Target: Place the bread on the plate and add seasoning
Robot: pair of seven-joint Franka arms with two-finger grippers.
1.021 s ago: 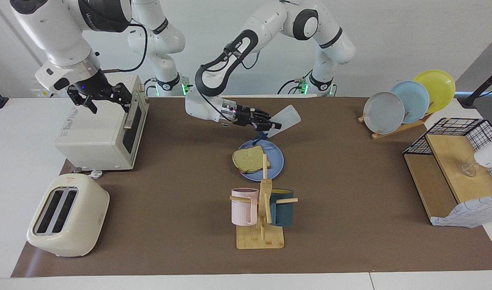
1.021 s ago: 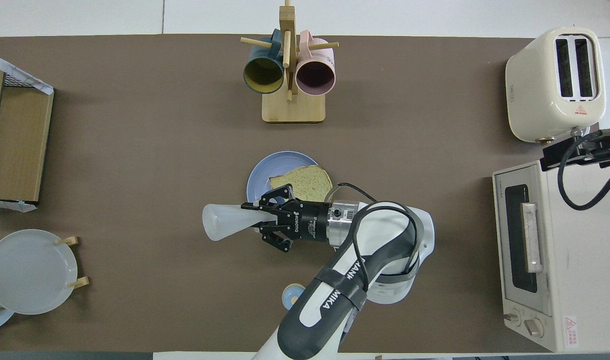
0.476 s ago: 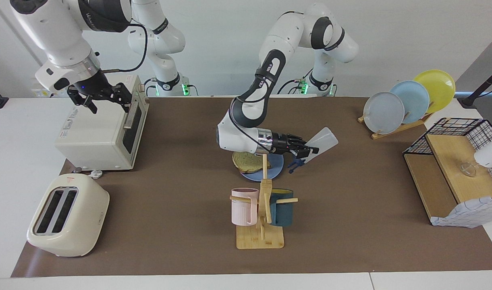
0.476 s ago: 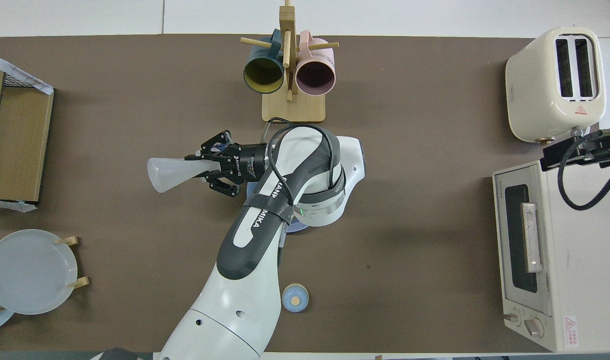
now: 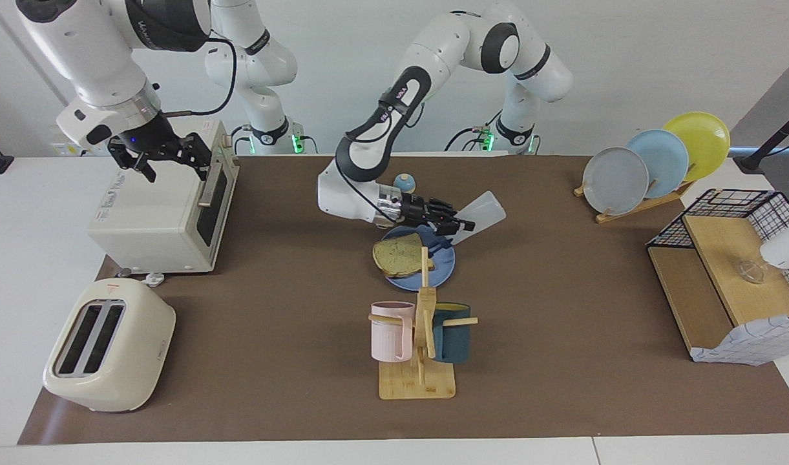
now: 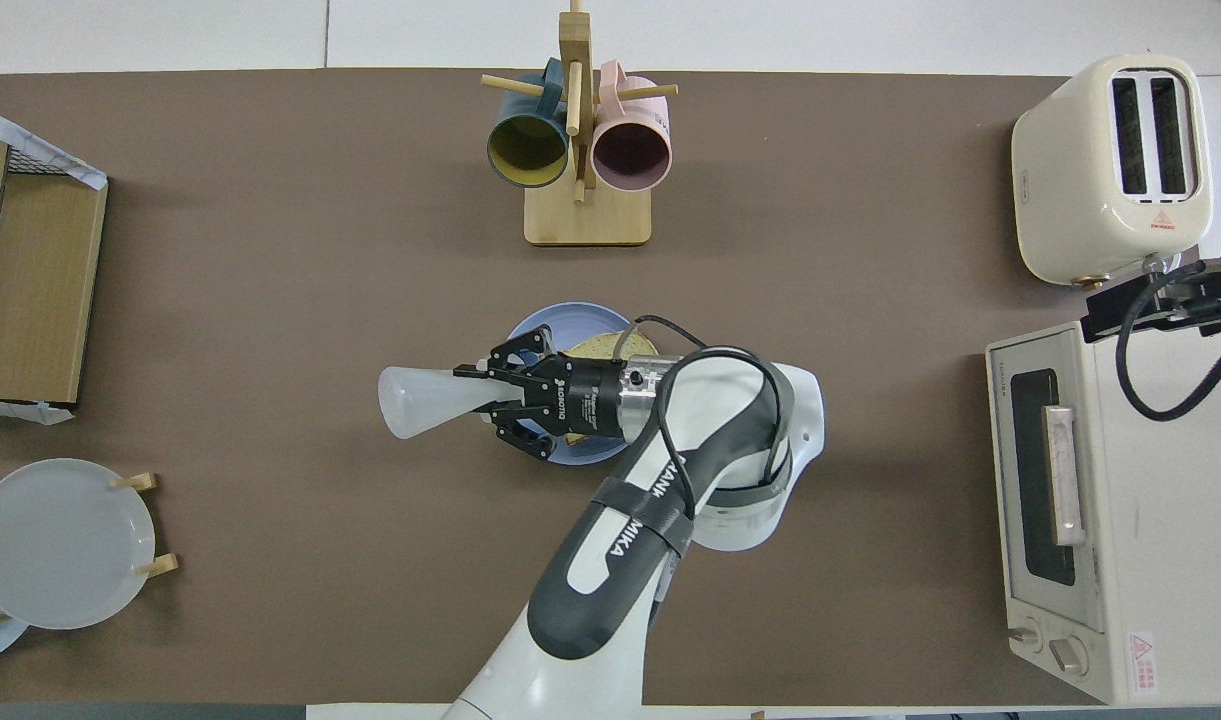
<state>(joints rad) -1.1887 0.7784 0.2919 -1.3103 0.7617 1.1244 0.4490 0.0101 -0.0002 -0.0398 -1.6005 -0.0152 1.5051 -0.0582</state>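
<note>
The bread lies on the blue plate in the middle of the table. In the overhead view only a strip of the bread and part of the plate show past the arm. My left gripper is shut on the seasoning bottle. It holds the bottle tilted in the air, neck down, over the plate's edge toward the left arm's end. The overhead view shows this gripper and the bottle too. My right gripper waits open over the toaster oven.
A wooden mug rack with a pink and a dark blue mug stands farther from the robots than the plate. A blue-domed bell sits nearer to the robots. A toaster, a plate rack and a wooden shelf stand at the table's ends.
My left gripper swung the bottle out past the plate toward the left arm's end, then back over the plate's edge. The right arm has not moved.
</note>
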